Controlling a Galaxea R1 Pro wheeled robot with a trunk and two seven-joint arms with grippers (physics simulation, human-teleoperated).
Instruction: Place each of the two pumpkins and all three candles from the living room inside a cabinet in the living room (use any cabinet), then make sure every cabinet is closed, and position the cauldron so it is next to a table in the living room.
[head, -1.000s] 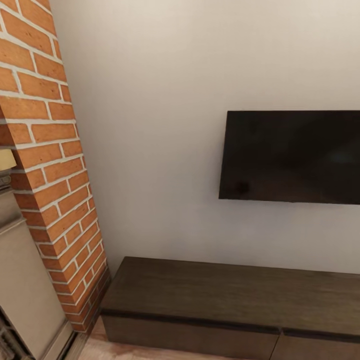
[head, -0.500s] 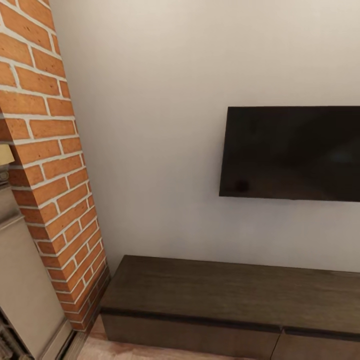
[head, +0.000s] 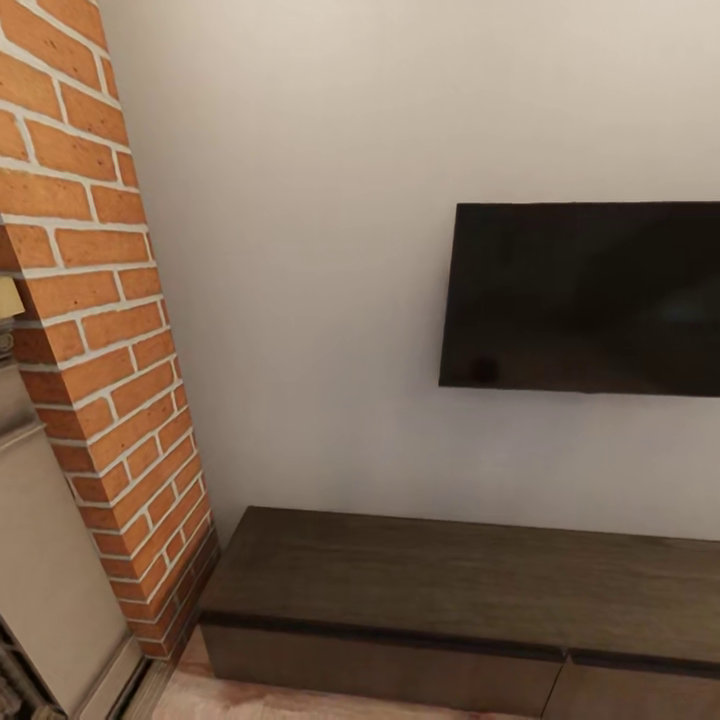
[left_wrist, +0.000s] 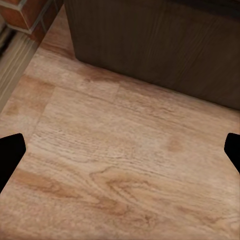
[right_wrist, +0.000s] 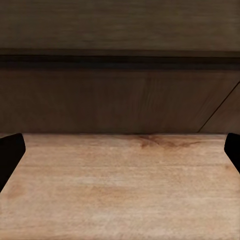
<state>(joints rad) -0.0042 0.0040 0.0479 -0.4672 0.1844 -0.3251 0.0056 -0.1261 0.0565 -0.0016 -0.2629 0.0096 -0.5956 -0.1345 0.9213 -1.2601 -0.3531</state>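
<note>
Living room wall, TV (head: 585, 297) and brick fireplace (head: 95, 330) in head view; cabinet (head: 450, 600) below, drawer fronts shut. Progress unclear from here. Wrist views add plank floor (left_wrist: 115, 165) by the cabinet base, plus left hand (left_wrist: 120, 152) and right hand (right_wrist: 120, 152), both spread wide, empty.

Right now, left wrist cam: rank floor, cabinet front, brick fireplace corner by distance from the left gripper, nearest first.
1. Wood plank floor: directly under the open left gripper, between its fingertips.
2. Cabinet: dark front standing beyond the floor, ahead of the fingers.
3. Brick fireplace: corner off to the side, past the cabinet's end; close to the cabinet in range, so this order is loose.
</note>
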